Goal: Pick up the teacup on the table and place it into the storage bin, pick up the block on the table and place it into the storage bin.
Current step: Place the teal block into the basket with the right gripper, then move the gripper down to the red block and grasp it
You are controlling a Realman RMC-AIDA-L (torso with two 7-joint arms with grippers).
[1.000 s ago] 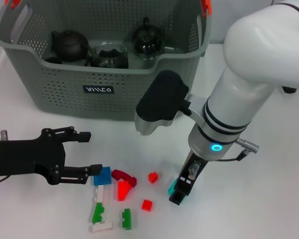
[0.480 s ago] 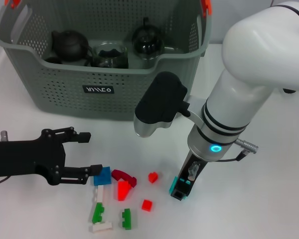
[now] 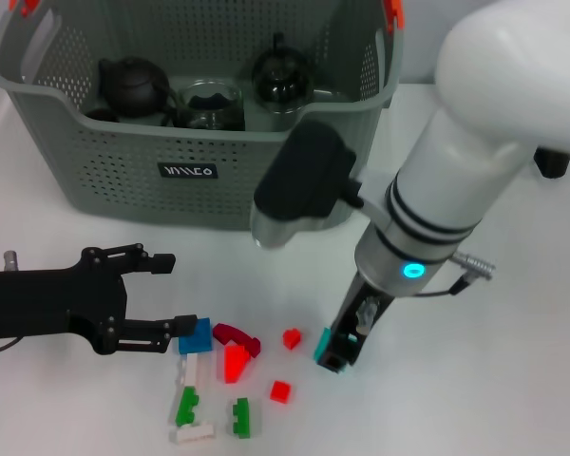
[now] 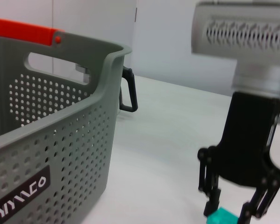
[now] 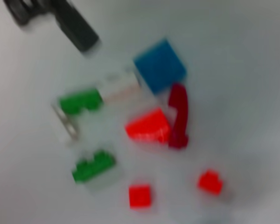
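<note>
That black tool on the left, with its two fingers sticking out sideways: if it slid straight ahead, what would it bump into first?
Probably the right gripper: the left tool is open, and its nearer finger is well above the blue block. Its exact height above the table is unclear.

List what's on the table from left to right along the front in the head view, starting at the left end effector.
left end effector → blue block → large red block → small red block → teal block held by the right end effector

White table: storage bin at rear; scattered blocks in front, one apparently curved.
</note>
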